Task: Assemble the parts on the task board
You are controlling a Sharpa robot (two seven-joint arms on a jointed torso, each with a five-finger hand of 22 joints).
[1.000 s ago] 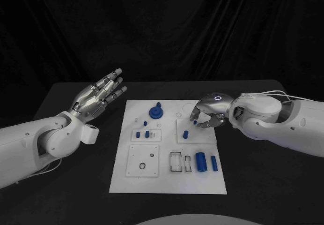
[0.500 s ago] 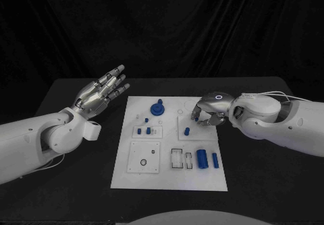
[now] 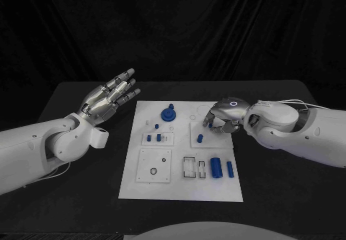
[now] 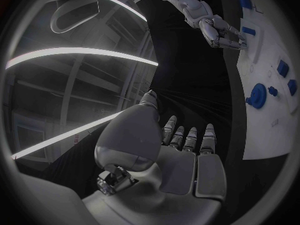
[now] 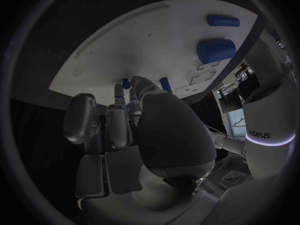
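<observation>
**Right hand down on the board, left hand raised off to the side**

The white task board point(image 3: 180, 187) lies in the middle of the black table point(image 3: 281, 180). The right hand point(image 3: 220, 119) is lowered over the board's far right part, its fingers curled down around a small blue peg point(image 3: 210, 126) there; from where I stand I cannot tell whether the peg is actually pinched or only touched, since the fingers cover most of it. Just beside it, nearer the robot, a second short blue peg point(image 3: 199, 138) stands on the same raised square.

The left hand point(image 3: 108, 99) is lifted above the table beyond the board's left edge, palm open, fingers spread and straight, holding nothing.

On the far middle of the board sits a round blue gear-like part point(image 3: 168, 116) with a small blue part just beyond it. Two small blue pegs point(image 3: 153, 137) stand side by side in the left-centre block. Toward the near right lie a thick blue cylinder point(image 3: 215, 167) and, just beside it, a thinner blue rod point(image 3: 229, 169), both lengthwise. A white square plate point(image 3: 155, 166) with a small dark ring sits at the near left.
</observation>
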